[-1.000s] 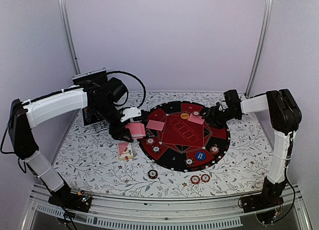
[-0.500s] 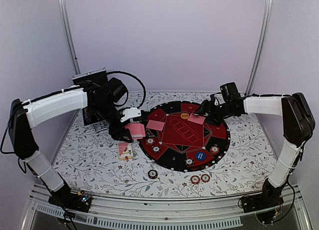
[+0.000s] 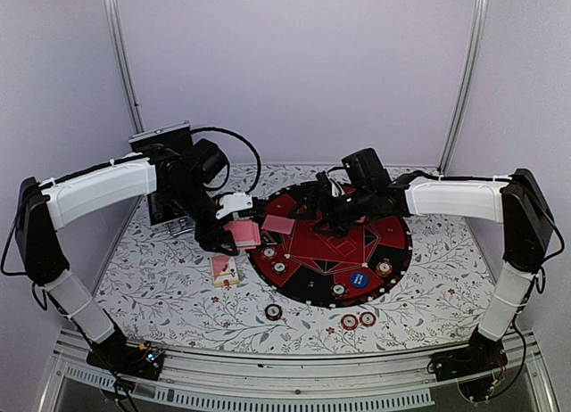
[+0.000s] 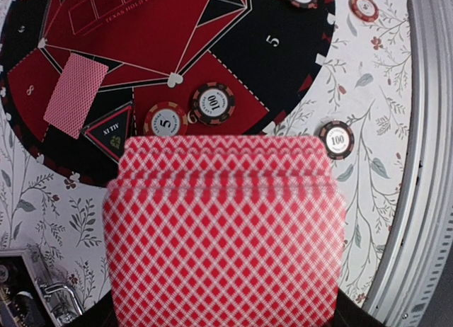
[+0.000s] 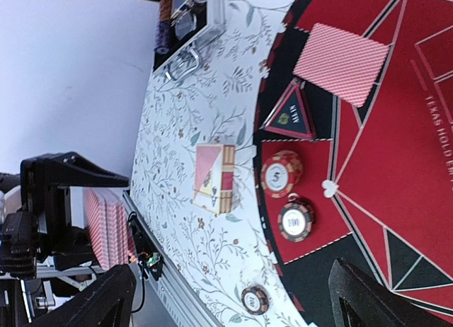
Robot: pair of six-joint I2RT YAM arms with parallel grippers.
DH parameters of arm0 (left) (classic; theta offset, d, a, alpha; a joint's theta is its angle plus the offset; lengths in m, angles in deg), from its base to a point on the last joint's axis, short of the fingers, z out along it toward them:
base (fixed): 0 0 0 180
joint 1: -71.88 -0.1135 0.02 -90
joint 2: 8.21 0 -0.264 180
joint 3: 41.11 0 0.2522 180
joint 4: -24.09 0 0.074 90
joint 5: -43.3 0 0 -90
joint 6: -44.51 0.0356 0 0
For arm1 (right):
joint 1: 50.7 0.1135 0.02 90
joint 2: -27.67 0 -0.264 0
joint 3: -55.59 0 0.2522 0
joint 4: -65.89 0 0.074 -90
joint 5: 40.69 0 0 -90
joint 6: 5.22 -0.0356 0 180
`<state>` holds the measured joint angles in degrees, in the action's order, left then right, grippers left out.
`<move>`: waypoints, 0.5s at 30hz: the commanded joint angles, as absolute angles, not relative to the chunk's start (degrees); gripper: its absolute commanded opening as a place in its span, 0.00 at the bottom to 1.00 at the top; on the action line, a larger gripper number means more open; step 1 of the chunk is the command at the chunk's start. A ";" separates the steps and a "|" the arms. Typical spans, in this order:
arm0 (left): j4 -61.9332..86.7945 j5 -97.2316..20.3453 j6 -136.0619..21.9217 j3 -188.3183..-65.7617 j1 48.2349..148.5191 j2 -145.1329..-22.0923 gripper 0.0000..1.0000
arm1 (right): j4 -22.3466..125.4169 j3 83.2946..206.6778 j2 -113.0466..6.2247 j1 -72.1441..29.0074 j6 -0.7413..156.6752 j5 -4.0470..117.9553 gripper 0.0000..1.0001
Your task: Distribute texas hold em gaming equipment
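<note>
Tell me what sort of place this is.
Probably a robot test booth rather than a card room: plain white walls, a metal frame rail, and a round poker mat on a floral-covered table.

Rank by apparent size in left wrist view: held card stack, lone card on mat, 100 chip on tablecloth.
1. held card stack, inflated by camera nearness
2. lone card
3. 100 chip on the tablecloth

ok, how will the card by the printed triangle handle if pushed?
The card lies flat on the mat with no raised edge, so it would probably slide rather than tip. It looks thin, so it is likely light, bendy and hard to pinch.
</note>
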<state>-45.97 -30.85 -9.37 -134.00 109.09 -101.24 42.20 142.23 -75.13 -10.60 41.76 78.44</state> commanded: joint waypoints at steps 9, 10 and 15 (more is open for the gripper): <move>-45.75 -29.26 -10.25 -136.33 108.79 -101.68 0.00 | 53.99 144.16 -81.20 -3.61 35.86 85.47 0.99; -45.75 -29.30 -10.33 -136.41 108.79 -101.72 0.00 | 55.18 144.34 -82.15 -3.14 35.24 85.91 0.99; -45.75 -29.31 -10.31 -136.62 108.79 -101.51 0.00 | 59.42 145.75 -84.72 -2.15 32.59 87.73 0.99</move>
